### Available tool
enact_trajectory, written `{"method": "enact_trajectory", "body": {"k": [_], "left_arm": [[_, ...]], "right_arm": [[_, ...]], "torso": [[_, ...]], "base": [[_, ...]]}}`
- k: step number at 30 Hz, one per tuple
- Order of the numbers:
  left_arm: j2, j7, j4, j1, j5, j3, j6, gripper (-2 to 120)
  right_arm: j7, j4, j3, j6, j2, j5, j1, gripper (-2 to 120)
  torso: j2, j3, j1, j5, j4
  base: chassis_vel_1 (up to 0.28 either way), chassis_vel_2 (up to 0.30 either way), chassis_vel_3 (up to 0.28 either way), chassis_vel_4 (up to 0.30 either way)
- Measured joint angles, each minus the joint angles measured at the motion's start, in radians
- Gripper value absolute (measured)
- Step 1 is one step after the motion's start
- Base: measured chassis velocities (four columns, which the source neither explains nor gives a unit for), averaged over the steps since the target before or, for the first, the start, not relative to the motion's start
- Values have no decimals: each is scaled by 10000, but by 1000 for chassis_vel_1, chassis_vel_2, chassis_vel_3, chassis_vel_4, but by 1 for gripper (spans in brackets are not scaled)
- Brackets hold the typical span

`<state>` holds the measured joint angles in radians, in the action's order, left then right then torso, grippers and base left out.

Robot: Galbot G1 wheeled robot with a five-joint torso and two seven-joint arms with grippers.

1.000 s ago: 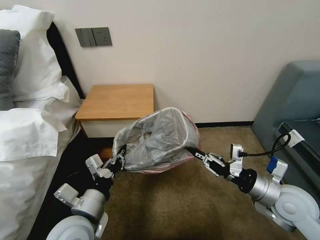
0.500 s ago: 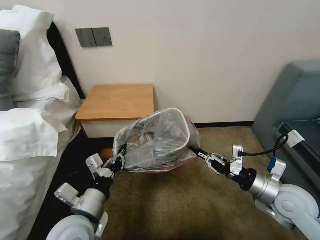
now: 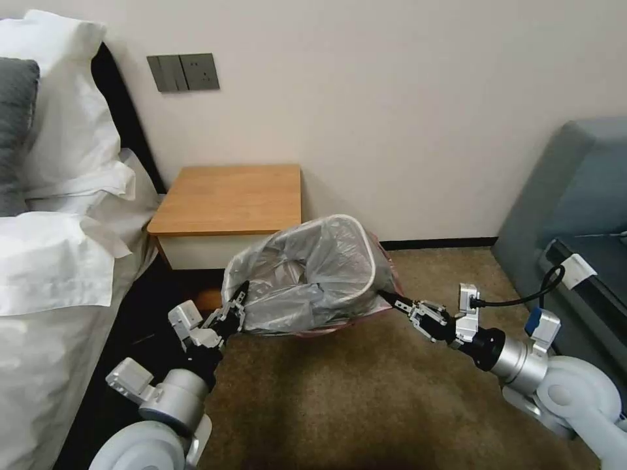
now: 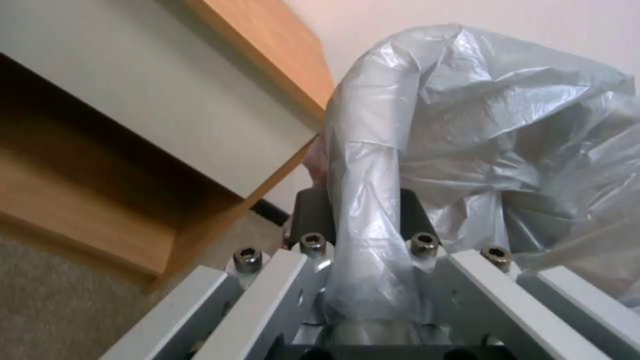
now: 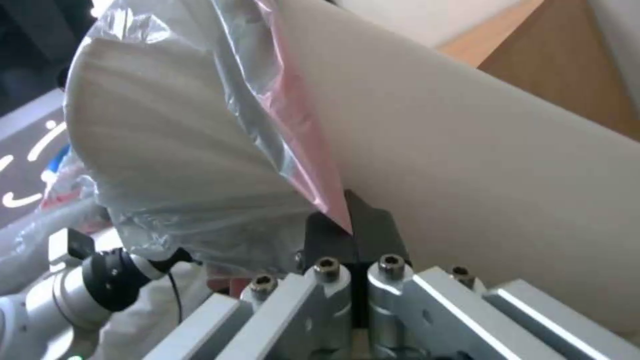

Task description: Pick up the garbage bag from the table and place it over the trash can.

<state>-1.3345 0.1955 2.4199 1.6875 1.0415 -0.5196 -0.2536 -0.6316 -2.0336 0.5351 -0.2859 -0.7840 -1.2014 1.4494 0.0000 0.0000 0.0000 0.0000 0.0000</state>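
The translucent grey garbage bag [image 3: 307, 267] with its pinkish rim [image 5: 303, 125] is draped over the beige trash can [image 3: 370, 258], which is held up off the carpet in front of the table [image 3: 228, 196]. The can's pale rim shows through the plastic. My left gripper [image 3: 240, 295] is shut on the can's bag-covered rim at its left side. On the can's right side, my right gripper [image 3: 390, 298] is shut on the bag's pink edge, its fingertips [image 5: 333, 235] lying against the can's wall [image 5: 500, 175].
The bed with white pillows [image 3: 59, 215] is on the left, close to my left arm. A grey sofa [image 3: 575, 209] stands on the right. The wall with a switch panel [image 3: 183, 72] is behind the table. Open carpet [image 3: 339, 405] lies in front.
My right gripper has moved down and to the right, drawing the bag's edge lower over the can's right side. The left gripper has stayed put.
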Motion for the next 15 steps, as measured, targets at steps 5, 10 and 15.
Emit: {"method": "enact_trajectory", "body": {"k": [5,10,15], "left_arm": [[-60,-1,11,-32,-188,78,0,7],[-64,-2,17,-60,-308,142,-3,7],[-74,91,-47,-100,-474,243,-2,7]], "right_arm": [[-790,192,102,252,60,854,135,18],[-2437,840,518,439,34,1760,412,34],[-3096,1335,1296,776,-66,2613,970,55]], "torso": [[0,0,0,0,0],[0,0,0,2,0],[0,0,0,2,-1]], "base": [[0,0,0,0],[0,0,0,0],[0,0,0,0]]}}
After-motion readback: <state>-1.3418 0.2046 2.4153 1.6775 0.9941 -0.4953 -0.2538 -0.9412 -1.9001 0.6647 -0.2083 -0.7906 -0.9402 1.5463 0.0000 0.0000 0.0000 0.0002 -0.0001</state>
